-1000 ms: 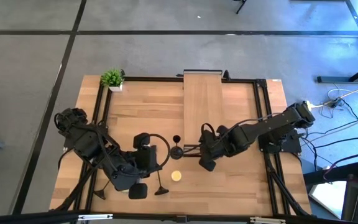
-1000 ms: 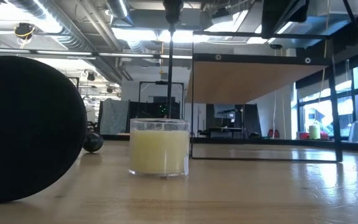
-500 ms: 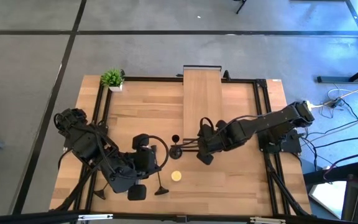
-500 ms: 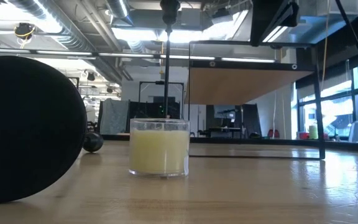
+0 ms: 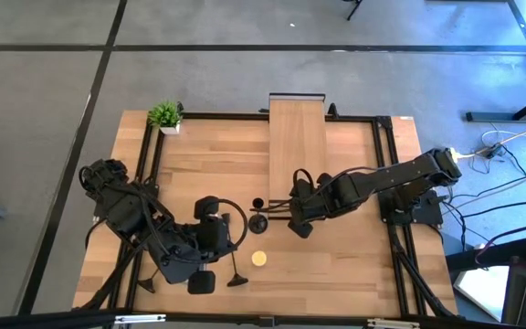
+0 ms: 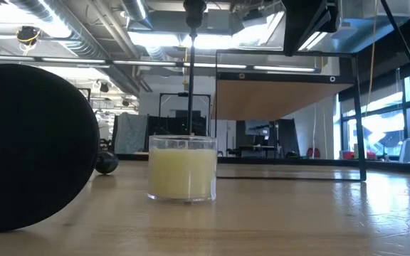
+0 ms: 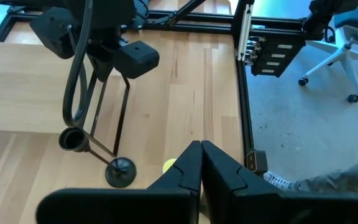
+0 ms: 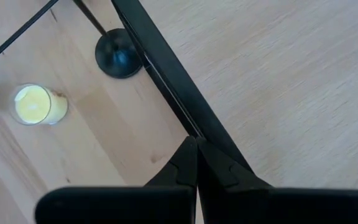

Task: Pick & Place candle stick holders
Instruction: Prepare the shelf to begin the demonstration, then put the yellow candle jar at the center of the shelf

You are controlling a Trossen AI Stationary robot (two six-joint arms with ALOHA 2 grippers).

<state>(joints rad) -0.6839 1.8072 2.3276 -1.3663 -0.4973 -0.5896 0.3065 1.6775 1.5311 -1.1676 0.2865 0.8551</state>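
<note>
Right hand (image 5: pixel 292 217) at desk (image 5: pixel 336 265) centre, fingers closed on black frame edge of wooden shelf. Left hand (image 7: pixel 199 163) closed, empty, 7 o'clock. Risk: thin edge slips, frame clips yellow candle (image 5: pixel 259 259).

No readable text
No label, brand, number or sign can be made out on anything in any of the four views.
</note>
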